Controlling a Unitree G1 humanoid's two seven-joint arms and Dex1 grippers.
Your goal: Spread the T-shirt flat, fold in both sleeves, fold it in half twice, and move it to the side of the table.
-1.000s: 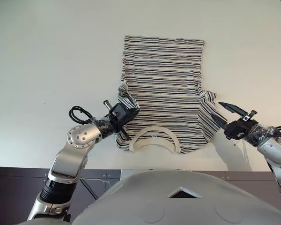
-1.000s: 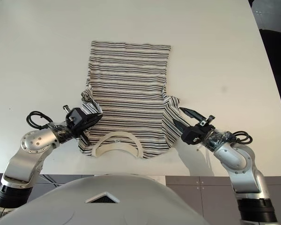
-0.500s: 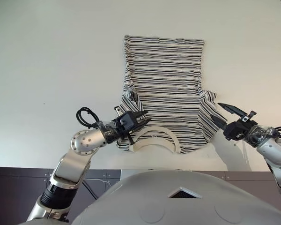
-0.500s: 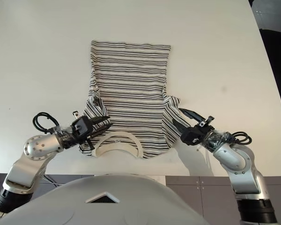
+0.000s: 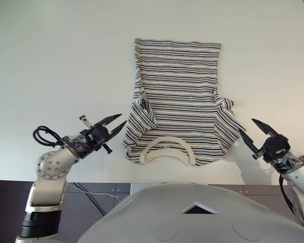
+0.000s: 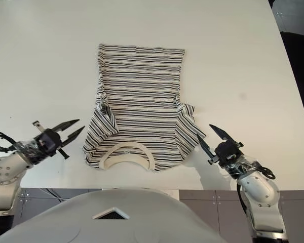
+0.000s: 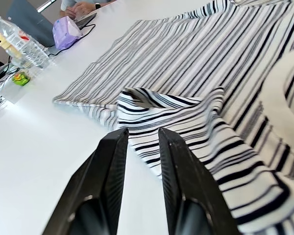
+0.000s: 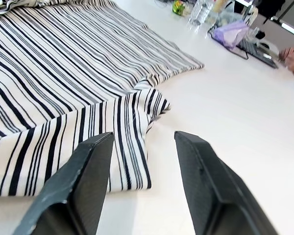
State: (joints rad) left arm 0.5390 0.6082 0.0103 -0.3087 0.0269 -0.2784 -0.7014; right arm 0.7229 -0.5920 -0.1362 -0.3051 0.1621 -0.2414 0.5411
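- Left eye view: left pincer [image 5: 122,119] has dropped the sleeve [image 5: 142,110] and drawn back; right pincer [image 5: 247,126] retreated too; both gape empty.
- T-shirt [image 5: 177,86] lies centred on the surface [image 5: 50,61], only left sleeve in; right sleeve next.

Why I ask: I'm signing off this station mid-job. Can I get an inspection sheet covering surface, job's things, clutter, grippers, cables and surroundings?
Surface: white table, a small dark speck and a faint smudge seen.
Job's things: striped T-shirt lies flat, collar toward the robot; left sleeve folded onto the body, right sleeve still spread outward; not yet folded in half.
Clutter: bottle, purple pack and laptop beyond the shirt's hem.
Grippers: left gripper open, beside the shirt, not touching; right gripper open, just off the other side.
Cables: black cable loop at the left wrist; black cable at the right forearm.
Surroundings: dark floor past the table's right edge.
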